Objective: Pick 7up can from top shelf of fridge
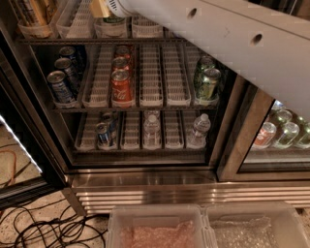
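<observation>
The fridge [145, 189] stands open in front of me. The 7up can [112, 23], whitish with a green band, stands in a white lane tray on the top shelf [72, 41], at the top edge of the view; only its lower part shows. My gripper [104, 7] is at the top edge, right above the can and close to or touching its top. Most of the gripper is cut off by the frame. My white arm [227, 38] runs in from the upper right and hides the right part of the top shelf.
The middle rack holds blue cans [60, 86], red cola cans [121, 87] and green-gold cans [207, 82]. The lower rack holds a small can [102, 134] and water bottles [151, 130]. A black door frame [242, 131] stands at left, cables [43, 227] lie on the floor, and plastic bins [160, 227] sit below.
</observation>
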Controlling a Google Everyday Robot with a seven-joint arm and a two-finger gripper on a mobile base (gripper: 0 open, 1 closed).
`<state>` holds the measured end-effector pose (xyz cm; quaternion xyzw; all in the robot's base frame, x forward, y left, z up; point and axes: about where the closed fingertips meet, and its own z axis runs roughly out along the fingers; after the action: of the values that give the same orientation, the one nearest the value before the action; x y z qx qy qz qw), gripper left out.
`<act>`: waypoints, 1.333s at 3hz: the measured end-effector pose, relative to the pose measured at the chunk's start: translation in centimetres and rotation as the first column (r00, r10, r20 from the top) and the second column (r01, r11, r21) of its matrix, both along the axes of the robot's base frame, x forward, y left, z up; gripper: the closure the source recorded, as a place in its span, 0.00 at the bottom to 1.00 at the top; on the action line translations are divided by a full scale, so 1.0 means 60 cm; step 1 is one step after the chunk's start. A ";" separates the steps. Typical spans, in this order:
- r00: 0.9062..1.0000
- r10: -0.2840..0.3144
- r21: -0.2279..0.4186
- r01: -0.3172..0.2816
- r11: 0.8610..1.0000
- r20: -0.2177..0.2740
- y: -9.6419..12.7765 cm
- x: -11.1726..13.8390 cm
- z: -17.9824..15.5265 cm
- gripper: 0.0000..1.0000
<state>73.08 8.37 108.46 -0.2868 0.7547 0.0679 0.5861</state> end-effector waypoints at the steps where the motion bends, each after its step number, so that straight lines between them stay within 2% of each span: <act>1: 1.000 0.003 0.003 -0.003 1.000 0.005 0.002 0.000 0.003 0.63; 2: 1.000 0.003 0.003 -0.003 1.000 0.005 0.002 0.000 0.003 0.87; 3: 0.999 0.037 -0.009 -0.037 0.999 -0.010 -0.002 -0.021 0.009 1.00; 4: 0.998 0.054 -0.016 -0.054 0.998 -0.019 -0.007 -0.038 0.018 1.00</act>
<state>70.80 7.94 109.54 -0.3113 0.7527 0.0803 0.5745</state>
